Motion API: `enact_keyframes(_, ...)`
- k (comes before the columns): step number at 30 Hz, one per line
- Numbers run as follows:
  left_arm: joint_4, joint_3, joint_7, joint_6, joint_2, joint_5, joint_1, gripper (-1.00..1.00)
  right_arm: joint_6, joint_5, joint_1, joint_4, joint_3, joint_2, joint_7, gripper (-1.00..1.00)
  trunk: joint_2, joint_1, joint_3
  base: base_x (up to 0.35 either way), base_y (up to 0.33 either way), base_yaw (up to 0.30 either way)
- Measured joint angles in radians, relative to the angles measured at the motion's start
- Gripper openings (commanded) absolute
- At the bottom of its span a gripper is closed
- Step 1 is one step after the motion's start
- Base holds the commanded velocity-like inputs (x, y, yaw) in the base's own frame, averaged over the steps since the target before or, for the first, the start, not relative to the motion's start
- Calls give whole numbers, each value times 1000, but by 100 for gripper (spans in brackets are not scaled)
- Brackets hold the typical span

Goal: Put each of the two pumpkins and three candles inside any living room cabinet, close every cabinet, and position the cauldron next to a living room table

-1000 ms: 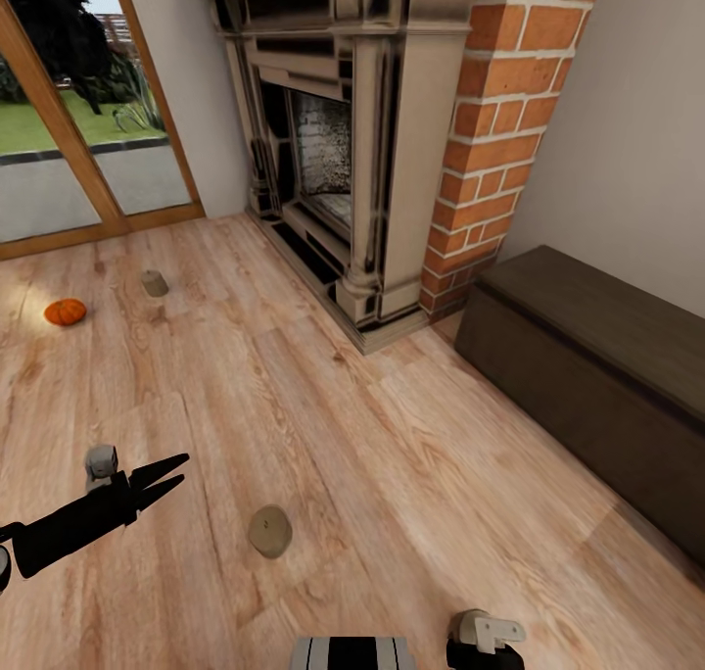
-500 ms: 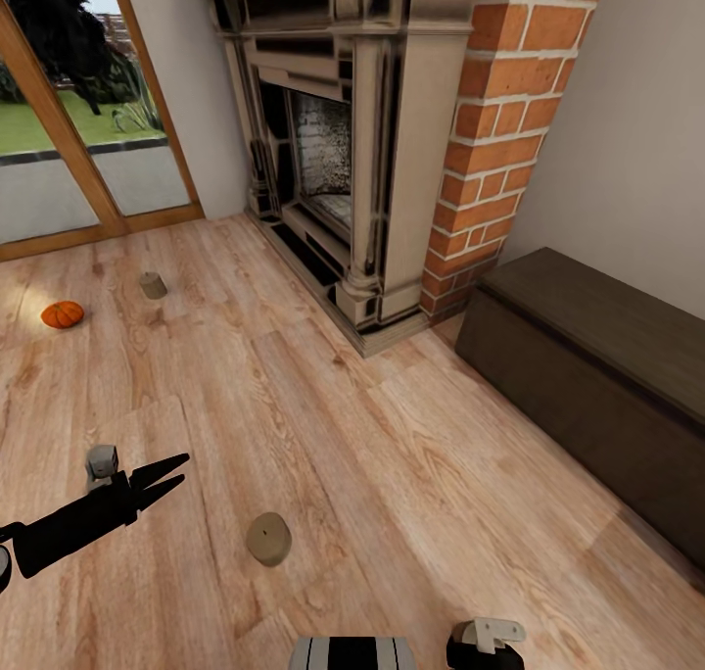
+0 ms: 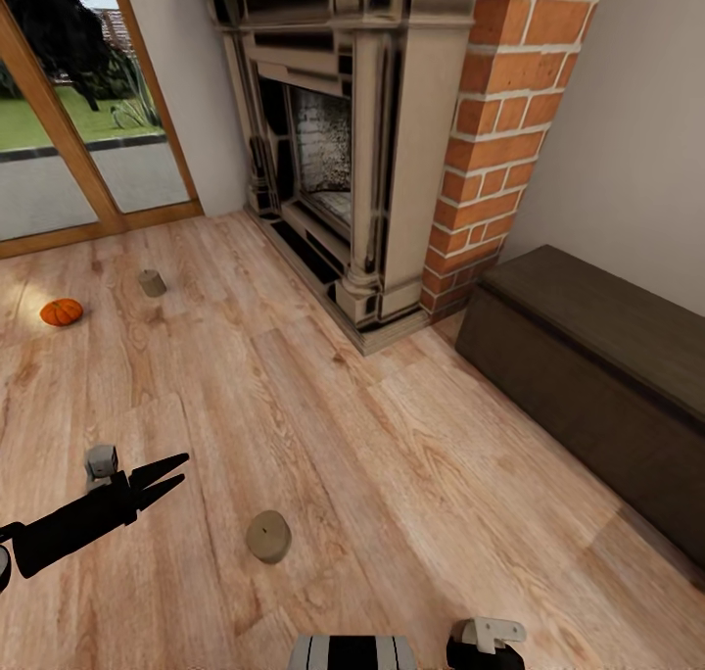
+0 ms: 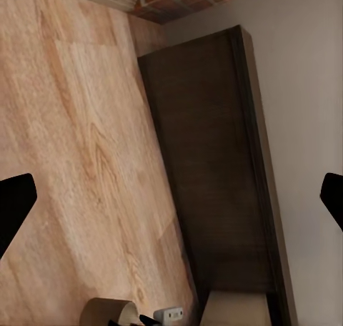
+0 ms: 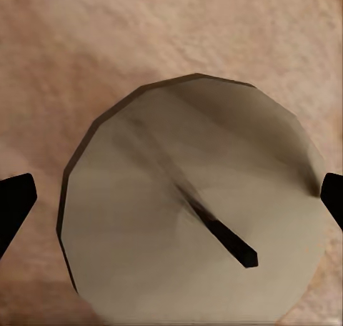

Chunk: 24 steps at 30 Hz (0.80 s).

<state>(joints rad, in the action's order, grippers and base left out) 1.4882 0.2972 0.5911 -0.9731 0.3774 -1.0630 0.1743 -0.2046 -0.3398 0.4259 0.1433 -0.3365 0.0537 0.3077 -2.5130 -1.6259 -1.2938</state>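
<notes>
An orange pumpkin (image 3: 61, 311) lies on the wooden floor at far left, with a squat taupe candle (image 3: 152, 283) just beyond it. A second candle (image 3: 267, 536) sits on the floor close in front of me. My left gripper (image 3: 183, 468) hovers to that candle's left, open and empty, pointing toward the long dark cabinet (image 3: 597, 357) by the right wall. The cabinet's front looks closed. In the right wrist view a candle (image 5: 193, 204) with a dark wick sits right under my open right gripper (image 5: 171, 197), one fingertip (image 5: 14, 201) on either side. Cauldron and table are out of view.
A stone-coloured fireplace (image 3: 352, 161) with a red brick column (image 3: 499, 121) stands at the back, just left of the cabinet. A wood-framed glass door (image 3: 69, 151) to a garden is at back left. My right wrist (image 3: 485, 641) shows at the lower edge.
The whole head view has shifted slightly, so the floor objects sit a few pixels off. Both arms hold the same pose.
</notes>
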Motion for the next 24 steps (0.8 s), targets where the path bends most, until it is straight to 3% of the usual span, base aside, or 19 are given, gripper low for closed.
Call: enact_keyframes(24, -1, -1, 0, 1, 0, 0, 0, 100, 4, -9, 0, -2, 1, 0, 10, 100, 0, 0, -4, 0, 0, 0)
